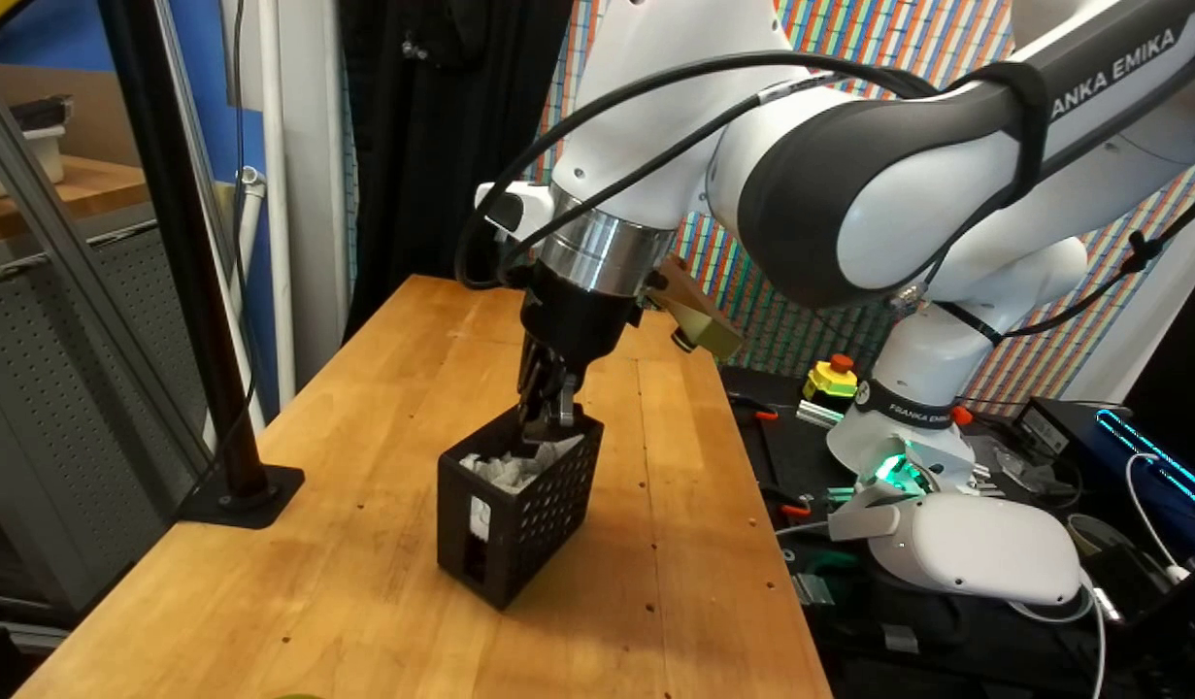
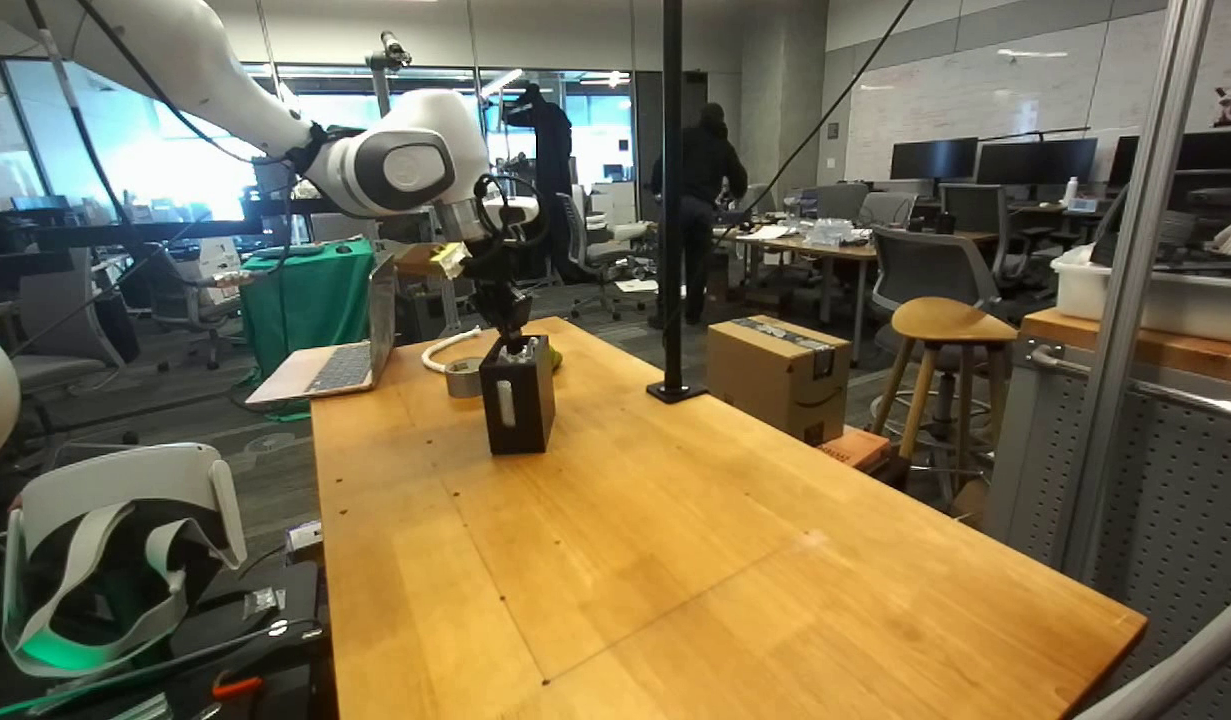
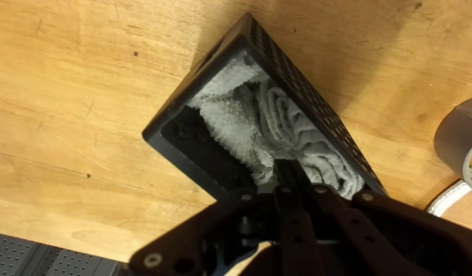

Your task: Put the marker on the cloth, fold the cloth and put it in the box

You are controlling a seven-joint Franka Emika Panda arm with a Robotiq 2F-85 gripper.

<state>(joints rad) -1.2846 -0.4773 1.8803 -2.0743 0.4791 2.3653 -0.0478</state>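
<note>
The black box [image 1: 550,515] stands upright on the wooden table, open at the top, in both exterior views. Folded and bunched, the cream cloth [image 3: 232,122] lies inside the box; in the wrist view its rolled layers run along the wall with holes [image 3: 314,99], and a dark gap shows on the opposite side. My gripper [image 3: 288,165] points down into the box's opening, fingers together, over the middle of the cloth. Whether the fingertips press on the cloth I cannot tell. No marker shows; it is hidden or out of view.
A grey tape roll [image 2: 463,380] and a white cable [image 2: 443,350] lie close to the box. An open laptop [image 2: 340,370] sits at the table's edge. A black post [image 2: 675,390] rises from the table's opposite edge.
</note>
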